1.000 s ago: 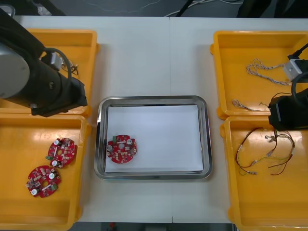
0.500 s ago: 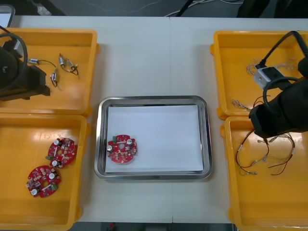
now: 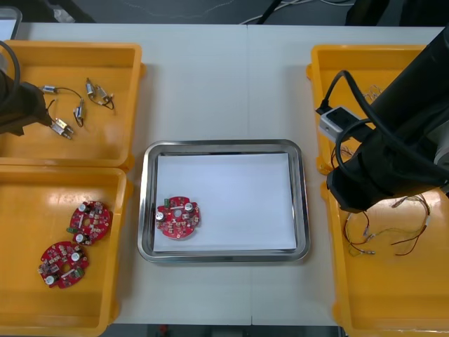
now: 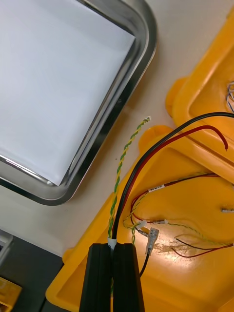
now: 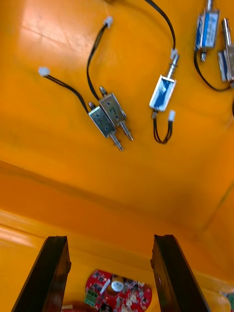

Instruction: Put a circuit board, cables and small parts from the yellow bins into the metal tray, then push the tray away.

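One yellow twisted cable [image 4: 119,165] is pinched tight in the right gripper [image 4: 111,247], over the rim of the near right yellow bin [image 4: 195,282], beside the metal tray [image 4: 144,53]. The left gripper [image 5: 109,239] is held wide open and empty above small metal parts [image 5: 109,117].

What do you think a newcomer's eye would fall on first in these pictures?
The right gripper, over the edge of the near right yellow bin beside the metal tray, is shut on a cable whose yellow-green, black and red strands rise from between its fingers. One red circuit board lies in the tray's near left corner. The left gripper hangs open above small metal parts in the far left bin.
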